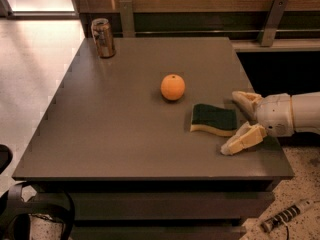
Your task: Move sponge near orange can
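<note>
The sponge (pixel 214 119), dark green on top with a yellow foam layer, lies flat on the grey table (pixel 115 114) at the right. The orange can (pixel 103 37), coppery with a silver rim, stands upright at the table's far left corner. My gripper (pixel 236 122) reaches in from the right at table height, just right of the sponge. Its two cream fingers are spread open, one behind the sponge's right end and one in front of it. It holds nothing.
A round orange fruit (pixel 172 87) sits on the table just left of and behind the sponge. A metal rail on posts (pixel 272 14) runs behind the table. The table's right edge lies under my arm. Dark cables (pixel 30 209) lie on the floor at lower left.
</note>
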Tool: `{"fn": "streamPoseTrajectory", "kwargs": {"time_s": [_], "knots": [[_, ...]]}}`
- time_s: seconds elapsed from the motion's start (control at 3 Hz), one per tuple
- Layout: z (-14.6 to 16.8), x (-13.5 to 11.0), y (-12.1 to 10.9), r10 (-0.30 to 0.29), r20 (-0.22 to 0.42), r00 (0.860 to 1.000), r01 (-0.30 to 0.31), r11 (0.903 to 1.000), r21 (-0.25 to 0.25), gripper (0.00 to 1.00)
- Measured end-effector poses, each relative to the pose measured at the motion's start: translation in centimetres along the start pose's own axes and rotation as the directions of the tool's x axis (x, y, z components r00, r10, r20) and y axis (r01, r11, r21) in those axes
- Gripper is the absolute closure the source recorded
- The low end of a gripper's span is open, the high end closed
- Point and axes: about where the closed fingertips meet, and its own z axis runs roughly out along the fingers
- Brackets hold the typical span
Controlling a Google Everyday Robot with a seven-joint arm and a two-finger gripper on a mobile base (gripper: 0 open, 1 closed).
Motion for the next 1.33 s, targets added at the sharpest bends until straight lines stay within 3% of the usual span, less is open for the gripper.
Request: {"fn": "streamPoseTrajectory", "kwargs": {"time_s": [0.33, 0.67, 1.33], "knots": [[0.96, 0.06, 0.13, 0.001, 0.039, 0.999, 0.000, 0.9999, -0.017, 0.00], [1.10, 0.07, 0.16, 0.001, 0.043, 0.999, 0.000, 0.9998, -0.019, 0.15], [0.96, -0.21, 0.14, 0.001, 0.043, 0.999, 0.000, 0.9998, -0.020, 0.61]]}}
